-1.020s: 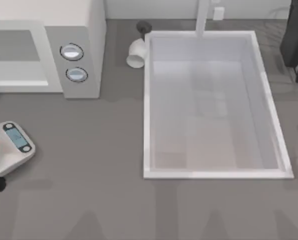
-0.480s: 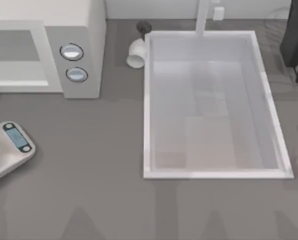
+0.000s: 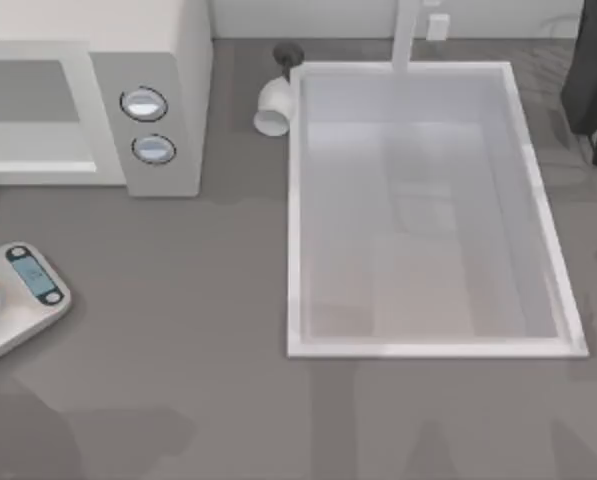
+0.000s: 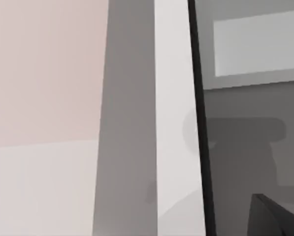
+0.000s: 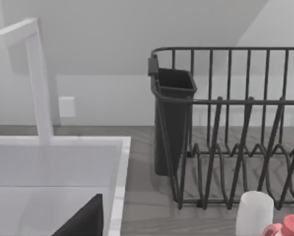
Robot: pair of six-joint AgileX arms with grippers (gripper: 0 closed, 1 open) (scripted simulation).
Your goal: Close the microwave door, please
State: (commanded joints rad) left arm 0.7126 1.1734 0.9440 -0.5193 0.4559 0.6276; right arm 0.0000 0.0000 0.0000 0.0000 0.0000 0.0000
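Note:
The white microwave (image 3: 183, 40) stands at the table's back left, its two round dials (image 3: 143, 103) on the side panel. The microwave door (image 3: 28, 112) stands open, the white-framed grey cavity showing beside that dial panel. The left wrist view has a white upright strip (image 4: 174, 98) with a thin black edge very close, and I cannot tell which part it is. A dark part of my left gripper (image 4: 275, 216) pokes into that view's corner. A dark part of my right gripper (image 5: 85, 221) hangs over the sink's rim.
A silver kitchen scale (image 3: 13, 295) sits at the left edge in front of the microwave. The big white sink (image 3: 298, 200) with its faucet (image 3: 406, 35) takes the middle, a white cup (image 3: 271, 107) beside it. A black dish rack (image 3: 593, 80) stands back right.
A dark piece of my left arm at the top view's left edge below the scale has gone out of that view. Shadows along the front of the table have shifted.

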